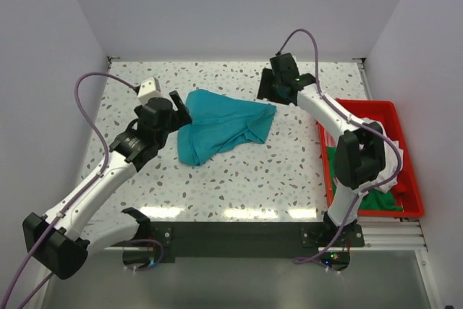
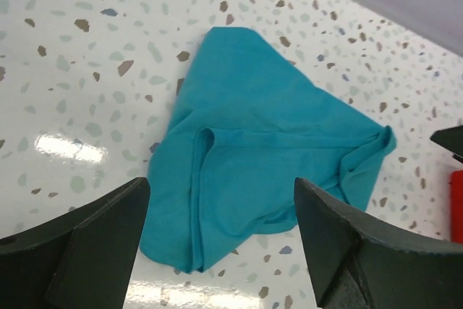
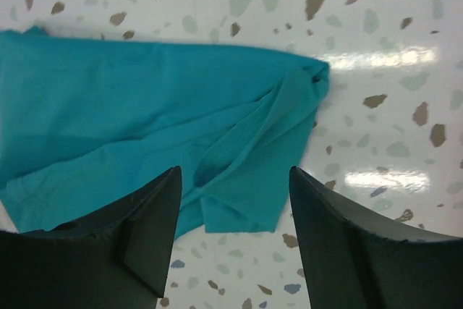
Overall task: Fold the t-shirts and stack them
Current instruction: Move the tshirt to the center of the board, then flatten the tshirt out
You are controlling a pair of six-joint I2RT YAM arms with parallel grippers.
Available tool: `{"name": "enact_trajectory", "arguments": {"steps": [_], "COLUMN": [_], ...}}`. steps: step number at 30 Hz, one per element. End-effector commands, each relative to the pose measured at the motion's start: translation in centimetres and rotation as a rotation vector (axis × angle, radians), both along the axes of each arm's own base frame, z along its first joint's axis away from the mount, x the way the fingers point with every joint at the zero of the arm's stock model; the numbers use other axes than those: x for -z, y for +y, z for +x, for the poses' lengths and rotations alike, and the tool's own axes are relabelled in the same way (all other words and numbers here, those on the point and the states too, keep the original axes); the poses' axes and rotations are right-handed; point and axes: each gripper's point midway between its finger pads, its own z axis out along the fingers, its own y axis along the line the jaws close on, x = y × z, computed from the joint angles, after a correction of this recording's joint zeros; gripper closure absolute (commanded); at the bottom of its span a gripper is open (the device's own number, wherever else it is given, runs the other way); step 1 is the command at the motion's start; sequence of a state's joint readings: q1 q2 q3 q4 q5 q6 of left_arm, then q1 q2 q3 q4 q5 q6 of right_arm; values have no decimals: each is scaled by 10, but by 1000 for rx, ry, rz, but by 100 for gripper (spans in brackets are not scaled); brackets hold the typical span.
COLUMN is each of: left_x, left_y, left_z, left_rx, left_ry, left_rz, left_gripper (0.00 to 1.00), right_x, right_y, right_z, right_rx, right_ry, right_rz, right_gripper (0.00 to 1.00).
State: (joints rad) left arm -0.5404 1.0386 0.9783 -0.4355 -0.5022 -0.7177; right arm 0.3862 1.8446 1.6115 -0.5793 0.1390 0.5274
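Note:
A teal t-shirt (image 1: 223, 124) lies crumpled in a rough triangle on the speckled table, between my two arms. My left gripper (image 1: 181, 111) hovers open and empty just left of it; the shirt (image 2: 268, 142) fills the left wrist view beyond the spread fingers (image 2: 108, 244). My right gripper (image 1: 265, 92) hovers open and empty at the shirt's far right corner; that corner (image 3: 239, 150) lies beyond the spread fingers (image 3: 329, 244). More shirts, white (image 1: 376, 129) and green (image 1: 380, 200), are piled in the red bin. A pink shirt partly shows there too.
A red plastic bin (image 1: 394, 110) stands at the table's right edge, under the right arm's elbow. White walls close in the back and both sides. The table's front edge runs along a dark rail near the arm bases.

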Motion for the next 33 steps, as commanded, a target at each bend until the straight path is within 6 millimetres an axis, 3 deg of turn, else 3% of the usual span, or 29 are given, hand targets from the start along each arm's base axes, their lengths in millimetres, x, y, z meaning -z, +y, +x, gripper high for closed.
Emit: {"name": "enact_trajectory", "arguments": {"steps": [1,3,4,8,10,16,21,25,33], "left_x": [32,44,52,76,88,111,132,139,145], "left_y": [8,5,3,-8,-15,-27,-27,-29,-28], "left_z": [6,10,10,23,34,64,75,81,94], "left_rx": [-42,-28,-18,6,8,8,-17,-13,-23], "left_ry": [72,93,108,157,185,234,274,283,291], "left_rz": [-14,-17,-14,-2,8,60,96,106,127], "left_gripper": [15,20,21,26,30,33,33,34,35], "right_x": [-48,-45,-32,2,9,30,37,40,45], "right_y": [56,78,90,109,115,105,90,75,69], "right_z": [-27,-48,-60,-74,-75,-70,-63,-50,-38], "right_rx": [-129,-180,-210,-242,-256,-229,-193,-154,-134], "right_ry": [-156,-161,-146,-99,-86,-77,-82,-73,-64], "right_rz": [54,61,72,88,84,15,-53,-57,-89], "right_gripper": [36,35,36,39,40,40,39,39,39]}}
